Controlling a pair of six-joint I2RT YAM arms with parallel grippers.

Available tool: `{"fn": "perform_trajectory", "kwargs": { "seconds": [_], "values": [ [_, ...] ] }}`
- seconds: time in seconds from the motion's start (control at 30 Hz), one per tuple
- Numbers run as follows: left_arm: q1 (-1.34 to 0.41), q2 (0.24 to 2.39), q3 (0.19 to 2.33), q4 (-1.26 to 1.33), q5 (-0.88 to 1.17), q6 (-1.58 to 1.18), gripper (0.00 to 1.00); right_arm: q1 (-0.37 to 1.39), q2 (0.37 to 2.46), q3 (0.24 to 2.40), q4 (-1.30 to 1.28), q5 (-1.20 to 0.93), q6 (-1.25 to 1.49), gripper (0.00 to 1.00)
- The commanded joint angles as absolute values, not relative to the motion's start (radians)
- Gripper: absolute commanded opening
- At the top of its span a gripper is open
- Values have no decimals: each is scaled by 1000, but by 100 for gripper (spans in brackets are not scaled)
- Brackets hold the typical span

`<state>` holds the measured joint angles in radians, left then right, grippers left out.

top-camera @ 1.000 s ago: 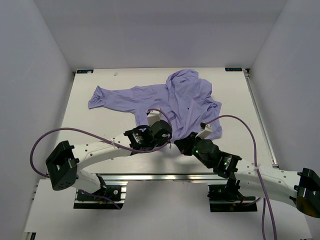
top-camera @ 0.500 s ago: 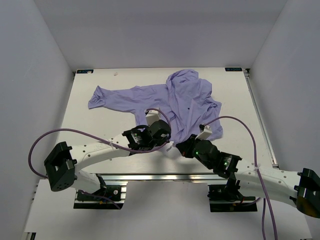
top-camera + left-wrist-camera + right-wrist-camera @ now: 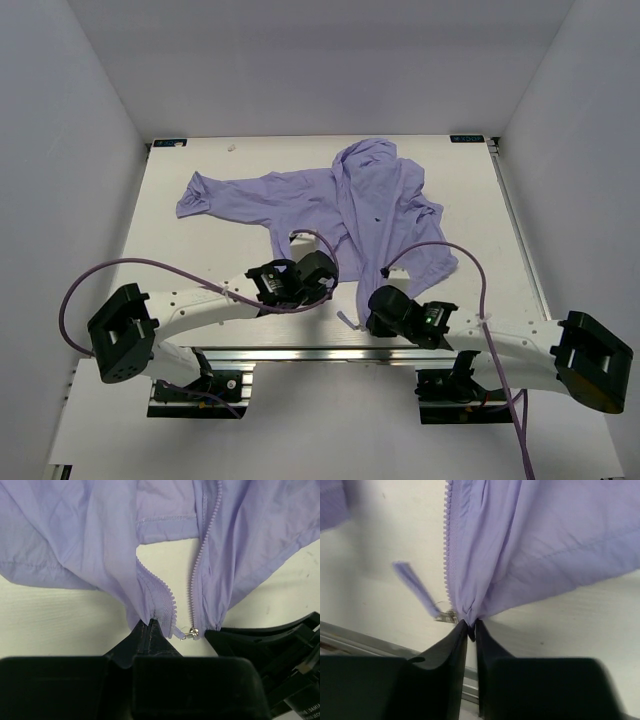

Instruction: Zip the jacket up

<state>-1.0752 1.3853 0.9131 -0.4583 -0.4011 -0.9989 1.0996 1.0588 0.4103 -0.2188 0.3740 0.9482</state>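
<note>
Jacket (image 3: 380, 200) top cam: thin lavender, wrinkled, lying flat on white table (image 3: 200, 250), centre to right. Hood (image 3: 365, 155) at far end, one long sleeve (image 3: 230, 190) stretched out left, other side bunched at right. Bottom hem points to near edge, where both arms meet. L gripper (image 3: 335, 283) at hem from the left, R gripper (image 3: 368, 300) just beside it from the right. Jaw state not readable from this view.

L wrist cam: L gripper fingers (image 3: 142, 635) pressed together, clamped on bottom corner of jacket's left front panel. Cloth fans up from the pinch in taut folds. Zip open: two rows of lavender teeth (image 3: 160, 587) apart, bare table between them, rows converging toward the bottom of the view. Small metal slider (image 3: 192, 631) sits at bottom of the right row, just beside the fingertips. R gripper's black body is at the right edge of this view, at the other panel's corner.

R wrist cam: R gripper fingers (image 3: 457, 640) nearly touching, thin slit between, pinched on bottom corner of the other panel, with the cloth gathered to a point at the tips. Teeth run up the panel's left edge. Slider sits at the bottom end, just left of the tips, w/ lavender pull tab (image 3: 412, 587) sticking out up-left, blurred.
</note>
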Motion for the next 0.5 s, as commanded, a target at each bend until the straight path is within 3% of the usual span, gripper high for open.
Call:
{"fn": "perform_trajectory", "kwargs": {
  "seconds": [0.0, 0.13, 0.47],
  "values": [
    [-1075, 1382, 891, -454, -362, -989, 0, 1100, 1104, 474, -232, 345, 897, 20],
    [-1075, 1373, 887, -449, -361, -989, 0, 1100, 1129, 494, -222, 328, 861, 45],
    [-1075, 1364, 877, -442, -356, -980, 0, 1101, 1143, 535, -261, 354, 833, 50]
  ]
}}
